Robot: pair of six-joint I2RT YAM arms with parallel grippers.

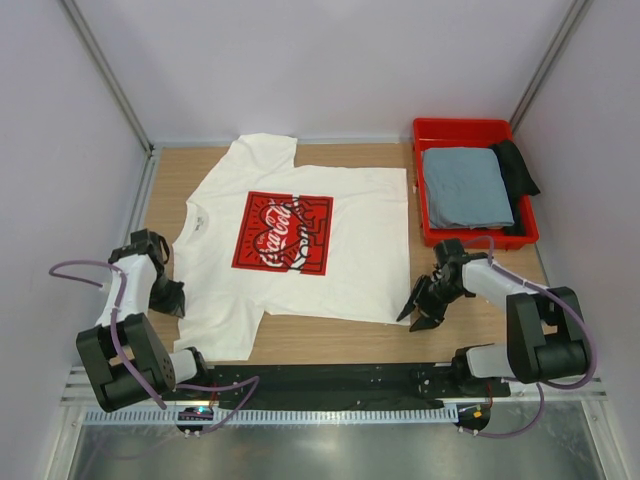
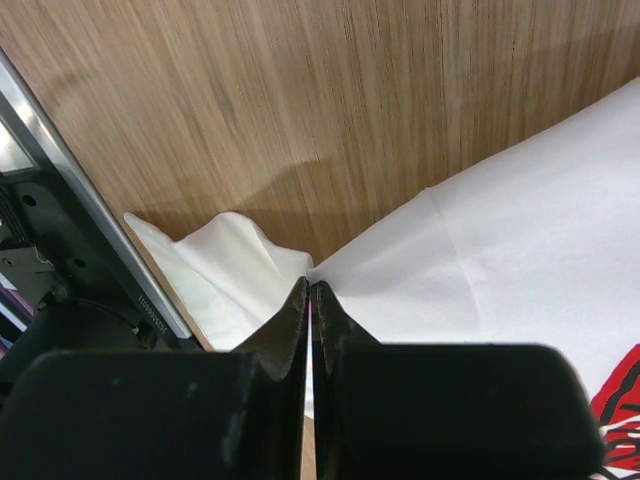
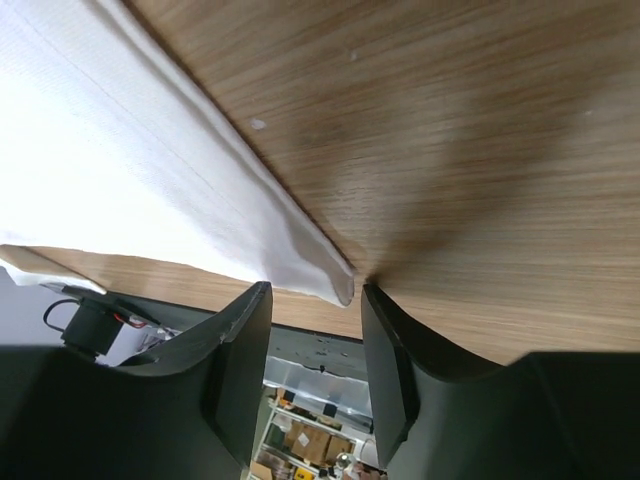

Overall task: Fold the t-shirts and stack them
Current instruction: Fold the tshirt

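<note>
The white t-shirt (image 1: 330, 215) with the red Coca-Cola print (image 1: 283, 232) lies spread flat on the wooden table, collar to the left. My left gripper (image 1: 170, 296) is at its near-left shoulder. In the left wrist view the jaws (image 2: 310, 285) are shut, pinching the white cloth (image 2: 500, 220) where the sleeve (image 2: 225, 265) bunches. My right gripper (image 1: 411, 320) is open at the near-right hem corner. In the right wrist view that corner (image 3: 335, 280) lies between the open jaws (image 3: 315, 288). The grey-blue t-shirt (image 1: 465, 187) lies folded in the red bin.
The red plastic bin (image 1: 465, 127) stands at the back right and also holds a black cloth (image 1: 515, 165). Bare wood (image 1: 480, 320) shows around the right gripper. The table's near edge and a black rail (image 1: 330, 378) run just behind both grippers. Walls close in on the left and right.
</note>
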